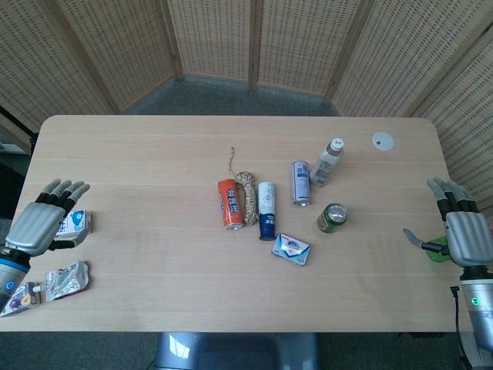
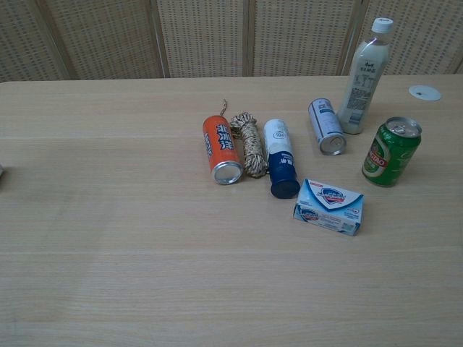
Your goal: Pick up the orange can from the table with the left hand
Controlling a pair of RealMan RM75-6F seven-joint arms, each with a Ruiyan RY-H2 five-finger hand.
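The orange can (image 1: 229,204) (image 2: 221,150) lies on its side near the middle of the table, its silver end toward the front edge. My left hand (image 1: 45,218) hovers far to the left of it at the table's left edge, fingers spread, holding nothing. My right hand (image 1: 458,226) is at the far right edge, also open and empty. Neither hand shows in the chest view.
A bundle of rope (image 1: 247,196) lies against the can's right side, then a white-and-blue bottle (image 1: 266,210), a silver can (image 1: 300,183), a milky bottle (image 1: 327,162), a green can (image 1: 333,218) and a soap box (image 1: 293,249). A small carton (image 1: 75,224) and a pouch (image 1: 62,280) sit by my left hand.
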